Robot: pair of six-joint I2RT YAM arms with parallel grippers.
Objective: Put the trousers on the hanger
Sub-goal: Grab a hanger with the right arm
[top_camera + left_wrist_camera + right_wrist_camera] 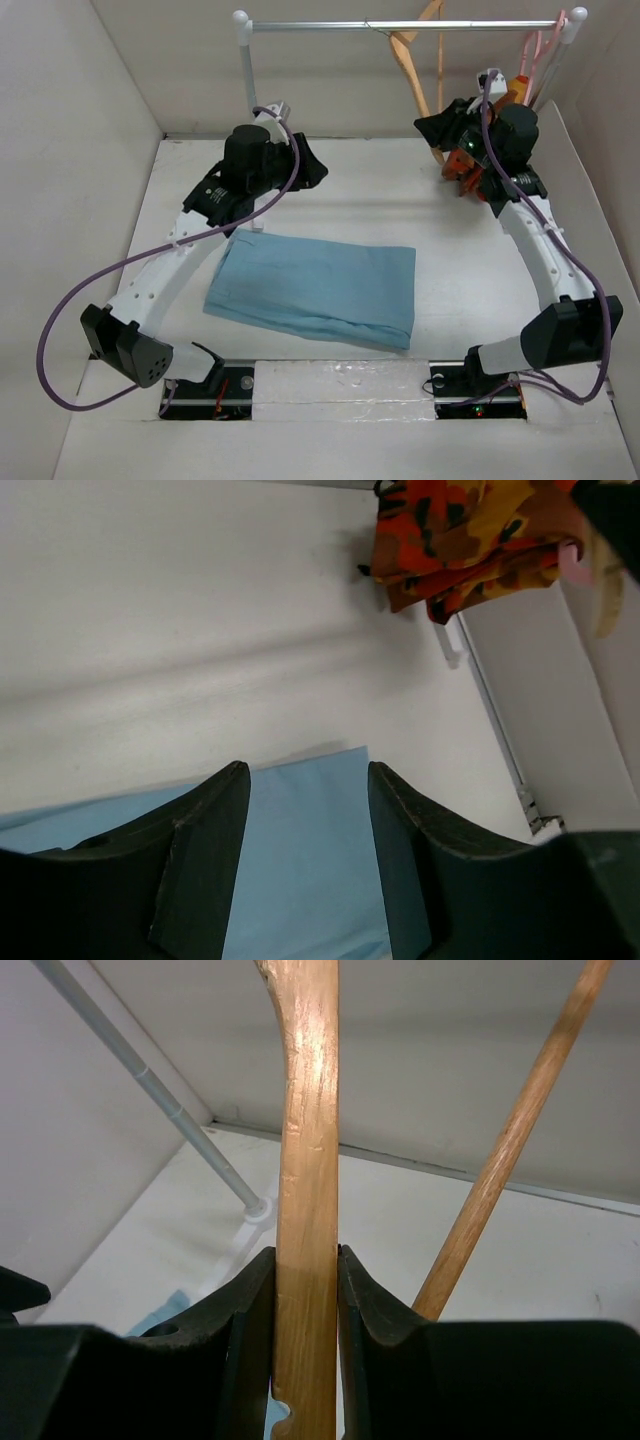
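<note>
Light blue soft cloth trousers [315,288], folded to a flat oblong, lie mid-way on the matte white table [400,195]. The hanger [306,1140], smooth tan wood with a flat arm and a round bar, hangs from the metal rail [330,26] at the back. The right gripper [305,1260] is clamped on the flat arm. The left gripper [308,775] has its fingers apart and empty, above the trousers. White walls enclose the table.

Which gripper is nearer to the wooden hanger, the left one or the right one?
The right gripper. Its fingers clamp the hanger; the left gripper hangs open near the trousers, far from it.
</note>
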